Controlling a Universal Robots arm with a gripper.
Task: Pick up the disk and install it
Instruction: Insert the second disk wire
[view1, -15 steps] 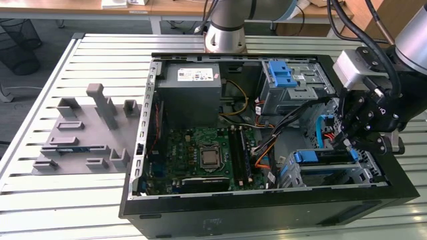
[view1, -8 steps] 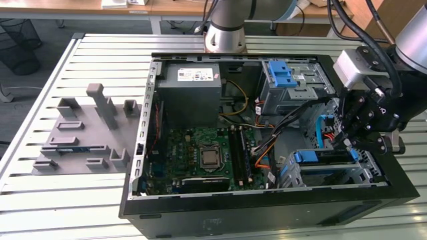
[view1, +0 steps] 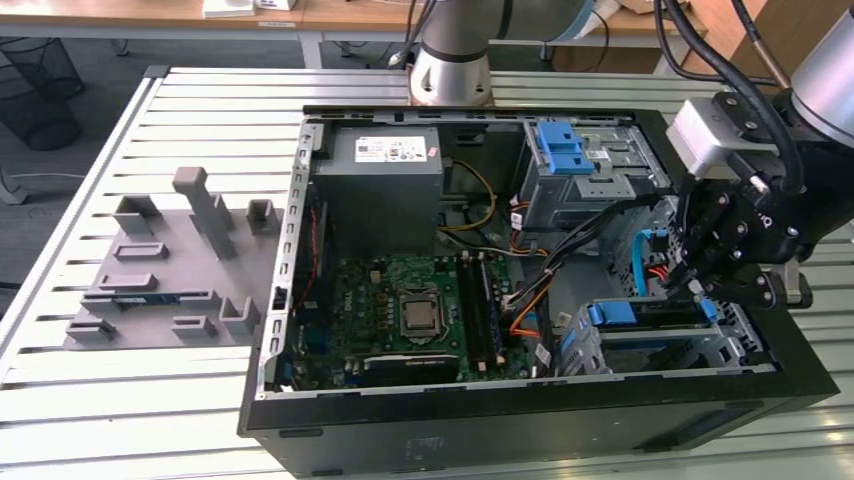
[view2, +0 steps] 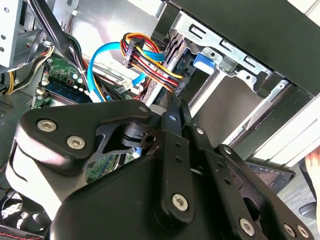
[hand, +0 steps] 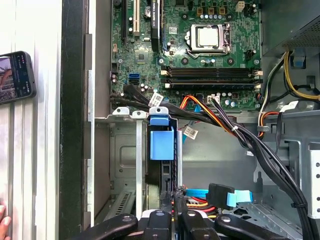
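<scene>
The disk (view1: 617, 313) stands on edge in a slot of the metal drive cage (view1: 727, 345), at the case's front corner on the exterior view's right. Its blue plastic rail tab (hand: 161, 142) shows at the slot's mouth in both wrist views, tab (view2: 204, 61). My gripper (view1: 690, 283) hangs just above the cage, at the disk's cable end. Its fingers (hand: 183, 205) are pressed together, and I see nothing between them. The gripper (view2: 175, 107) tips sit close to a bundle of coloured power wires (view2: 150, 70) and a blue data cable (view2: 100, 60).
The open computer case (view1: 441, 420) lies on a slatted table. Inside are the motherboard (view1: 414, 310), a grey power-supply box (view1: 378, 185) and a second blue-latched bay (view1: 561, 148). A grey fixture block (view1: 174, 270) lies outside. A phone (hand: 15, 75) and a person's fingertip (hand: 4, 226) are beside the case.
</scene>
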